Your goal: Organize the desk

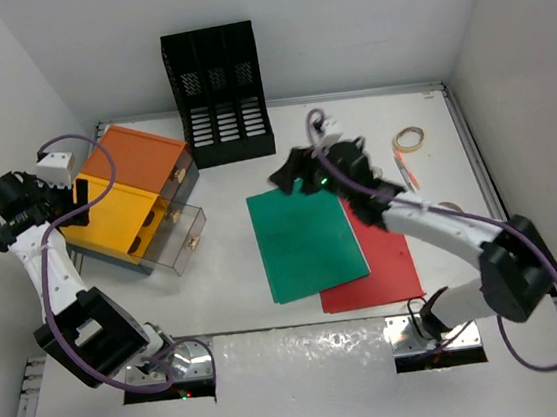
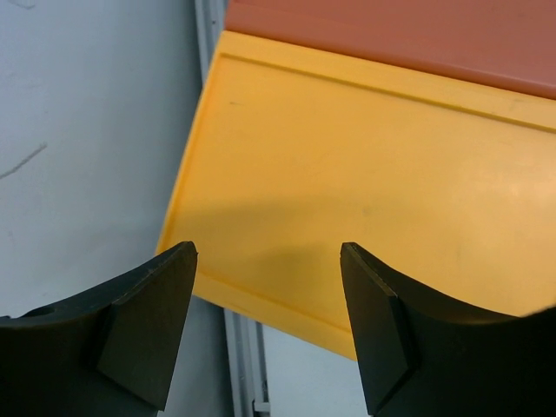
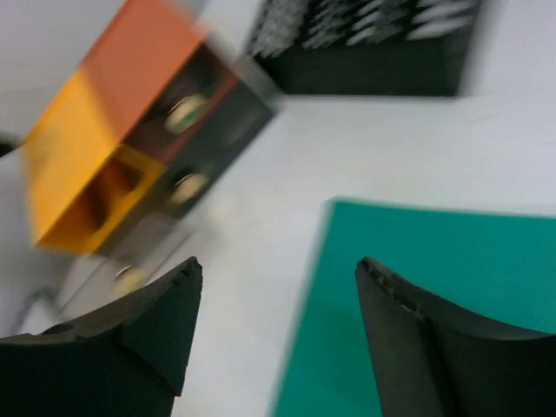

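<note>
Tabletop (image 1: 231, 274) fills the overhead view, white and flat, with thin metal rails along its edges and white walls on three sides. At its far left an orange-and-yellow drawer box (image 1: 126, 191) sits at an angle, and a clear drawer (image 1: 179, 240) stands pulled out from its lower front. A black mesh file rack (image 1: 217, 95) stands upright against the back wall, just beside the box. Near the middle a green folder (image 1: 307, 240) lies flat, overlapping a red folder (image 1: 385, 257) that shows along its right and near sides. Toward the far right corner lie a roll of tape and, a little nearer, an orange pen (image 1: 405, 169). The left fingers (image 1: 61, 201) are spread apart with nothing between them, poised over the outer edge of the box's yellow top. The right fingers (image 1: 290, 175) are likewise released and grasp nothing; they hang above the far left corner of the green folder, without touching it.
</note>
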### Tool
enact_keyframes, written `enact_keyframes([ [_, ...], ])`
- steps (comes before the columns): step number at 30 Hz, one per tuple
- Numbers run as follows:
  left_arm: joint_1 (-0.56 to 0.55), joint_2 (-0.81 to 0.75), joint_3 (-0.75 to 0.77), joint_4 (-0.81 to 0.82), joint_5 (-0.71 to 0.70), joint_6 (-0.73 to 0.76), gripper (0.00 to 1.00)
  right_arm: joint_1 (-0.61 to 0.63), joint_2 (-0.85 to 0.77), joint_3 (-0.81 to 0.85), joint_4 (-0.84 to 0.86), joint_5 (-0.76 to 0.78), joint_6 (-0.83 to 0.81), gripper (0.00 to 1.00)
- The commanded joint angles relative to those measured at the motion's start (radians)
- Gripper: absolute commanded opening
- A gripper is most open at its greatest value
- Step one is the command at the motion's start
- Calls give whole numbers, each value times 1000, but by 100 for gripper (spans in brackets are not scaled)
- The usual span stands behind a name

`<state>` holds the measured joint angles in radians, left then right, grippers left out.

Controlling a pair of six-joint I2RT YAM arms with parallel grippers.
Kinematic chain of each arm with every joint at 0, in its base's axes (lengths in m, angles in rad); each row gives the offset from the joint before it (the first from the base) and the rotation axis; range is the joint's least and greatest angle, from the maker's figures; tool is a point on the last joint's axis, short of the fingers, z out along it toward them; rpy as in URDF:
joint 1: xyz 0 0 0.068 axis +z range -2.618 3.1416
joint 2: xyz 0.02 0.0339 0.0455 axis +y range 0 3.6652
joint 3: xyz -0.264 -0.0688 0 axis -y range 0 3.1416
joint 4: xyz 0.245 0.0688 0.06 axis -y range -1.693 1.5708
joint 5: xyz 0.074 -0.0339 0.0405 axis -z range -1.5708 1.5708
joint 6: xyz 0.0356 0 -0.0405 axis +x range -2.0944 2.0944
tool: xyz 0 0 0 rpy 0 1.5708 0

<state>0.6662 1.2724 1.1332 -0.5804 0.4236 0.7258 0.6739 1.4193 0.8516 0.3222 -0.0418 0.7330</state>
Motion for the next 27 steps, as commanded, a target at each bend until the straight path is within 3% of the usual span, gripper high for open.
enact_keyframes([
  [1, -10, -65, -23, 24, 113, 4, 66, -185, -112, 114, -455, 6, -325, 68],
  [2, -16, -79, -27, 25, 118, 3, 66, -216, -117, 144, -512, 81, -399, 61],
  [3, -34, -85, -29, 24, 121, -3, 66, -247, -120, 180, -578, 106, -427, 41],
  [4, -40, -94, -29, 21, 124, -3, 66, -319, -114, 194, -597, 115, -444, 32],
  [6, -62, -102, -29, 14, 130, -3, 67, -402, -96, 236, -647, 68, -458, 25],
  [10, -89, -120, -36, -9, 145, 1, 67, -637, 35, 316, -710, 48, -495, 32],
  [13, -100, -136, -55, -6, 150, 11, 67, -749, 212, 426, -802, 45, -515, 23],
  [14, -103, -139, -58, -6, 149, 18, 67, -764, 255, 458, -834, 45, -536, 20],
  [21, -119, -136, -72, -7, 115, 41, 68, -794, 509, 624, -957, 215, -673, 20],
  [27, -128, -133, -70, -10, 103, 43, 69, -800, 567, 635, -951, 233, -725, 22],
])
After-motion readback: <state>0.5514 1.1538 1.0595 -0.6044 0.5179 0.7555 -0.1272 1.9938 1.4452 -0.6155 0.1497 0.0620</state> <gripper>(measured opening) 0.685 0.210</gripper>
